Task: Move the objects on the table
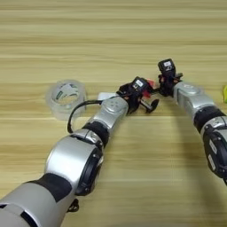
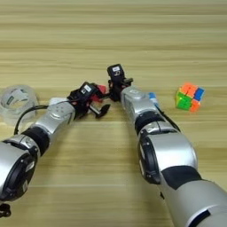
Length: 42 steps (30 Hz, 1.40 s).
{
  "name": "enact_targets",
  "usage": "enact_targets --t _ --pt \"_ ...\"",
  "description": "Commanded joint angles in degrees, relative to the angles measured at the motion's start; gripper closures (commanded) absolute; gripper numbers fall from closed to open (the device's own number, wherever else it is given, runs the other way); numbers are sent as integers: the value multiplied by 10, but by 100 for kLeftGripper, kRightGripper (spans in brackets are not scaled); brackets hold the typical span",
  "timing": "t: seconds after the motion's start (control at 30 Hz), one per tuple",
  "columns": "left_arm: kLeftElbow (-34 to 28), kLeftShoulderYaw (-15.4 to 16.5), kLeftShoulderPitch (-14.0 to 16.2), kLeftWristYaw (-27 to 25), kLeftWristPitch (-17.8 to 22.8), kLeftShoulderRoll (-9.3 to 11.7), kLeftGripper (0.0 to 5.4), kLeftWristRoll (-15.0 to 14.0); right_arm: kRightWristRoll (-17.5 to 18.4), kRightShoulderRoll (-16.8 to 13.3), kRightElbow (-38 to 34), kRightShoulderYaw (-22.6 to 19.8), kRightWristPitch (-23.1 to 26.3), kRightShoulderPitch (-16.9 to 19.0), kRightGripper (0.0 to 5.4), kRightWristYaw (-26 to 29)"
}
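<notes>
Both grippers meet near the middle of the table (image 1: 133, 26), to the right of the clear tape roll (image 1: 66, 98). A small red cube (image 1: 150, 83) sits between the left gripper (image 1: 148, 95) and the right gripper (image 1: 165, 86), perhaps touching both; the left gripper's fingers are open, but whether the right gripper's are, I cannot tell. A white bar (image 1: 104, 95) lies just right of the roll, and a colourful puzzle cube (image 2: 189, 97) well right.

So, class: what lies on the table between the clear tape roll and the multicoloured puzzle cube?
Between the tape roll and the puzzle cube, the right eye view shows both grippers meeting: left gripper, right gripper, with a small red item between them.
</notes>
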Motion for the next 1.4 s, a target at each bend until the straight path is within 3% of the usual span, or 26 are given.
enact_targets --t 0.03,0.2,0.5,0.97,1.4 --pt "0 1 -2 -2 3 0 0 6 2 -11 -59 3 -21 16 4 -8" --pt "0 1 -2 -3 3 1 0 6 11 -4 -144 9 -13 45 4 -5" --pt "0 2 -2 -1 3 1 0 6 19 -5 -189 14 7 67 4 -6" --pt "-1 19 -9 2 -2 -2 0 -3 34 -4 -371 20 54 143 4 -18" --pt "1 38 -17 1 1 -9 0 -5 47 -11 -426 14 78 169 4 -28"
